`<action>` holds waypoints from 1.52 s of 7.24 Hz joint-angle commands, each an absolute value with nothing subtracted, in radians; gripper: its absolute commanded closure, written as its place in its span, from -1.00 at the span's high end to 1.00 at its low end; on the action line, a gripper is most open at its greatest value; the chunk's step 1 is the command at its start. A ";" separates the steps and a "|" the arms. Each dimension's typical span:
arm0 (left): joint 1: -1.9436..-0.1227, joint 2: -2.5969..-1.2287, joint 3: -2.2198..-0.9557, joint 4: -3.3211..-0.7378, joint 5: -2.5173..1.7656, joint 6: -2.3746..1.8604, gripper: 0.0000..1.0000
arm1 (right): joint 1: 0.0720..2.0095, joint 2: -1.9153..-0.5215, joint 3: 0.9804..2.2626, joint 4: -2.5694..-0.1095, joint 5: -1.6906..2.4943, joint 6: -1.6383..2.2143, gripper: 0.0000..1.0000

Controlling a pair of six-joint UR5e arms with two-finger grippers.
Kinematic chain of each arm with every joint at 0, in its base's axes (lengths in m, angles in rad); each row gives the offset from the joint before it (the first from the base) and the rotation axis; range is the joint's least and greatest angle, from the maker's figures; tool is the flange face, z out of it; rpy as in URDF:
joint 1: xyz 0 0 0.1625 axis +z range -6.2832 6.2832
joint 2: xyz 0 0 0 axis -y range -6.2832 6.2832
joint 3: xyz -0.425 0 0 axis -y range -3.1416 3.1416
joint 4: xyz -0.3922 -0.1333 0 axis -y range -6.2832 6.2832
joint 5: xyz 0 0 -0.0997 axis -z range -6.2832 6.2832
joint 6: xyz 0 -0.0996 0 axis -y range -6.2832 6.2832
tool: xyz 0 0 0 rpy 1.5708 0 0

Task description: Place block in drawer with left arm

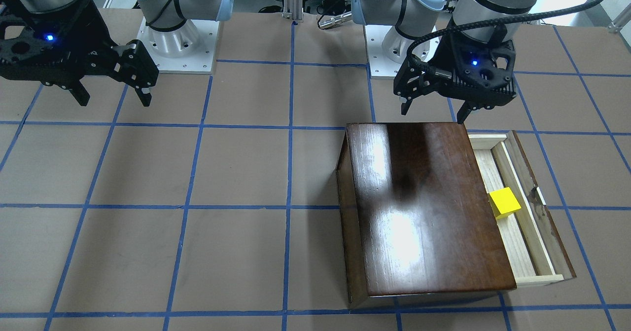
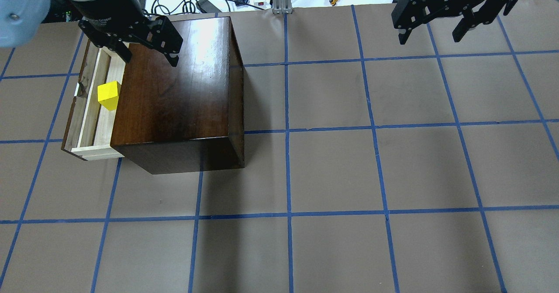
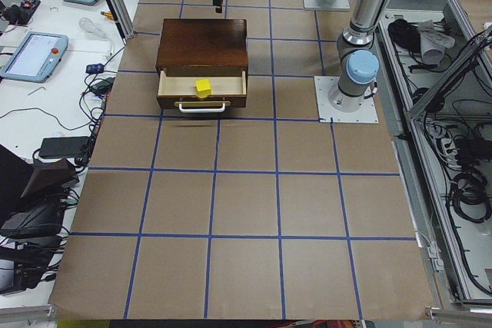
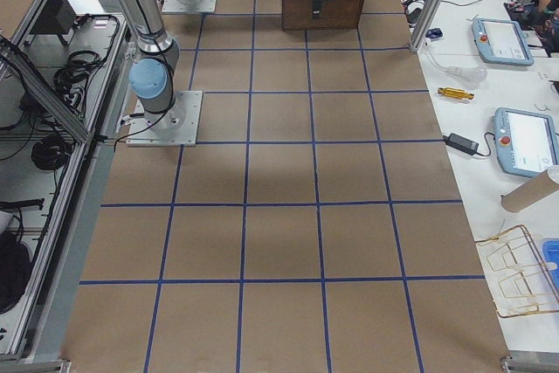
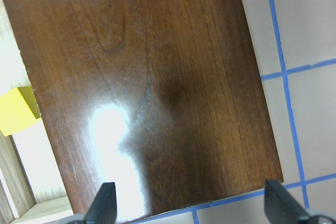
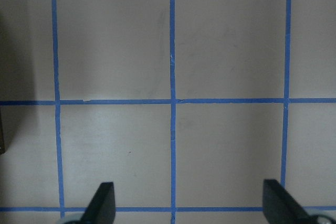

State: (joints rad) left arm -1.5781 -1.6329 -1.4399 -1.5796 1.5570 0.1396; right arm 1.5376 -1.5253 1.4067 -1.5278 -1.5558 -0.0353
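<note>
Overhead, the drawer (image 2: 93, 125) stands pulled out at 9 o'clock of the box (image 2: 183, 92), and the block (image 2: 108, 94) lies inside it, by the box's edge. At the block's 1 o'clock the left gripper (image 2: 148, 58) hangs over the box, fingers apart, empty. Well off at 3 o'clock, the right gripper (image 2: 430, 38) is likewise spread.

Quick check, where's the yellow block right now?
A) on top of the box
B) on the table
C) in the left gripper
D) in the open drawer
D: the block lies on the pale floor of the pulled-out drawer, and the left gripper hangs open and empty over the box.
</note>
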 commanded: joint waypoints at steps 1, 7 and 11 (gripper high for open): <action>-1.580 -1.620 -1.443 -1.578 1.580 0.114 0.98 | 1.539 -1.526 1.407 -1.528 -1.555 -0.035 1.00; -1.571 -1.612 -1.450 -1.585 1.577 0.054 0.93 | 1.537 -1.525 1.407 -1.528 -1.557 -0.035 1.00; -1.572 -1.611 -1.448 -1.597 1.578 0.046 0.99 | 1.537 -1.525 1.407 -1.528 -1.555 -0.035 1.00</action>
